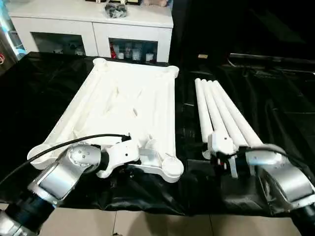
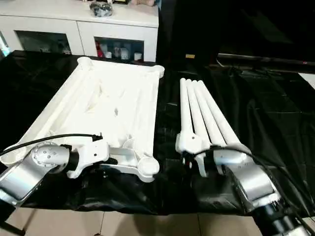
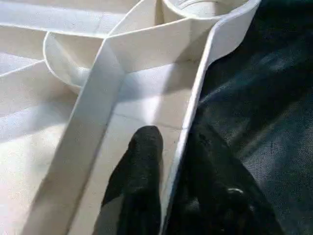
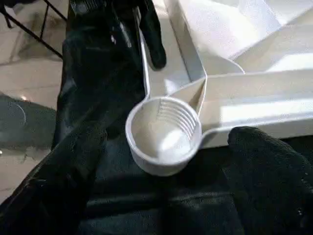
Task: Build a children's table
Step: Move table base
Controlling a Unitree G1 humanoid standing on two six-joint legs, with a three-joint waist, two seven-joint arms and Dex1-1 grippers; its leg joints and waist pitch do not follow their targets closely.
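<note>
The children's table lies in parts on black cloth. Its white tabletop (image 1: 123, 103) rests underside up, ribs showing. Four white legs (image 1: 221, 113) lie side by side to its right. My left gripper (image 3: 176, 142) is at the tabletop's near edge, beside the near-right corner socket (image 1: 172, 167). One finger (image 3: 142, 161) is inside the thin rim and the other outside, pinching it. My right gripper (image 4: 168, 147) stands open at the near ends of the legs (image 2: 192, 142). It points toward that socket (image 4: 164, 132), which shows between its spread fingers, untouched.
The black-draped work table (image 1: 275, 98) stretches away to the right of the legs. A white cabinet (image 1: 93, 24) with glass doors stands behind it. Tiled floor (image 1: 147, 223) shows past the near table edge. A black cable (image 1: 59, 147) arcs over my left forearm.
</note>
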